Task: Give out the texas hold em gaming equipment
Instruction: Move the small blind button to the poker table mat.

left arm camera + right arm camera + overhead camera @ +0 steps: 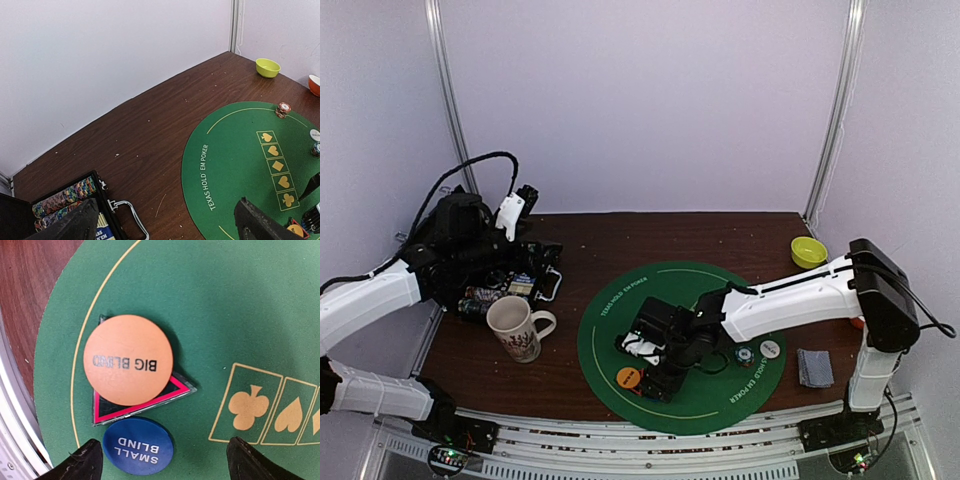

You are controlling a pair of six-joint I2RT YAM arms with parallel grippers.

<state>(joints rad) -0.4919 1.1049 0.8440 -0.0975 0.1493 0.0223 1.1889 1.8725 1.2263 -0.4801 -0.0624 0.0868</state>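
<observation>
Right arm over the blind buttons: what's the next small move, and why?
Probably lower the right gripper. Its jaws stand open and empty, and the blue SMALL BLIND button and orange BIG BLIND button lie on the green mat, the orange one partly on a red-edged triangle.

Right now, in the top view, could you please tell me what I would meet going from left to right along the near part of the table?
mug → orange button → teal chip stack → white button → folded grey cloth
</observation>
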